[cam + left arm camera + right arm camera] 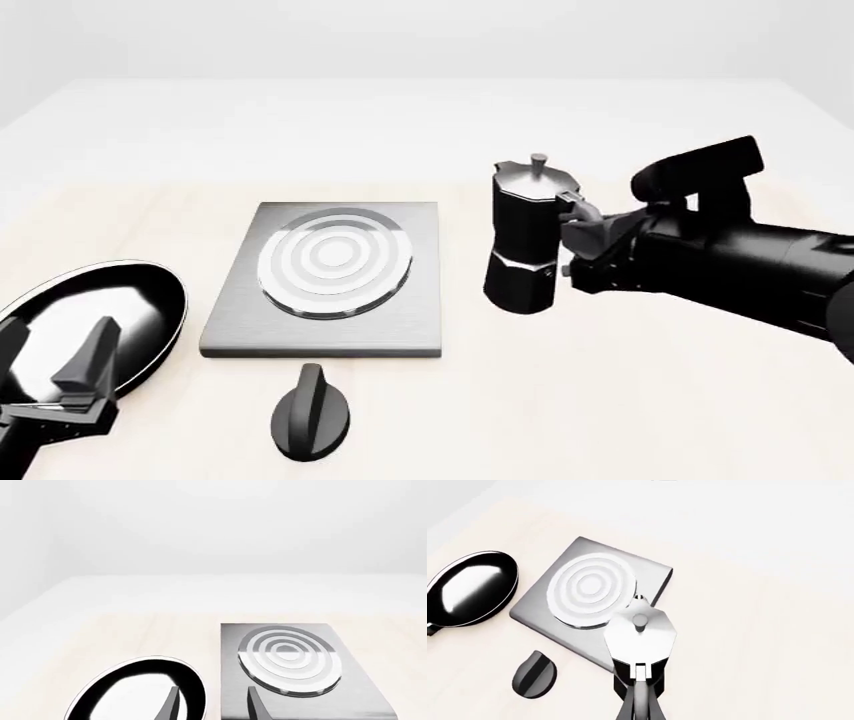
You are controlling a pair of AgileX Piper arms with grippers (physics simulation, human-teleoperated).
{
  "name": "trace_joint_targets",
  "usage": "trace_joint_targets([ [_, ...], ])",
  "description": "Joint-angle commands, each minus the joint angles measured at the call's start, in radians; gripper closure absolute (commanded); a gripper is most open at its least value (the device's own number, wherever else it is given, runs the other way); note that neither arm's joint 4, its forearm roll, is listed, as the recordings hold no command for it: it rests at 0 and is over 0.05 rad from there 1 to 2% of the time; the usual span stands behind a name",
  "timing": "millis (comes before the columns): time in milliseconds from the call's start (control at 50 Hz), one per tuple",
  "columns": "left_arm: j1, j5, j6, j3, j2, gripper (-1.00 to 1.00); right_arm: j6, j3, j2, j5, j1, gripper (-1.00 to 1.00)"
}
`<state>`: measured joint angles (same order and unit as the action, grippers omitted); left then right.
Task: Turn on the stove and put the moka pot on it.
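Observation:
The moka pot (529,240) is black with a silvery lid and stands upright just right of the stove (334,300). My right gripper (583,238) is shut on its curved handle. I cannot tell whether the pot rests on the table or hangs above it. From above in the right wrist view, the pot (639,632) overlaps the stove's (577,587) near corner, with the right gripper (640,682) on the handle. The black oval knob (310,412) lies in front of the stove. My left gripper (54,355) is open and empty over the frying pan (120,300); its fingers (172,705) show apart.
The glossy black frying pan (143,667) lies left of the stove (293,670). The knob (534,676) and pan (470,587) also show in the right wrist view. The right arm's black body (747,265) reaches in from the right.

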<state>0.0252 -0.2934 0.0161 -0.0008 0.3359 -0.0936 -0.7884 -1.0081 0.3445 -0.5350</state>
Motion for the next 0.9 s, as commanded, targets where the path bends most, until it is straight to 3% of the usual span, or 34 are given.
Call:
trace_joint_targets([
  [20,0.006,0.021,-0.003,0.001,-0.029,-1.0,0.037,-0.102,-0.067,0.009,-0.043,1.0],
  [900,0.02,0.001,-0.001,0.0,-0.001,-1.0,0.113,-0.333,-0.349,-0.166,-0.127,1.0],
])
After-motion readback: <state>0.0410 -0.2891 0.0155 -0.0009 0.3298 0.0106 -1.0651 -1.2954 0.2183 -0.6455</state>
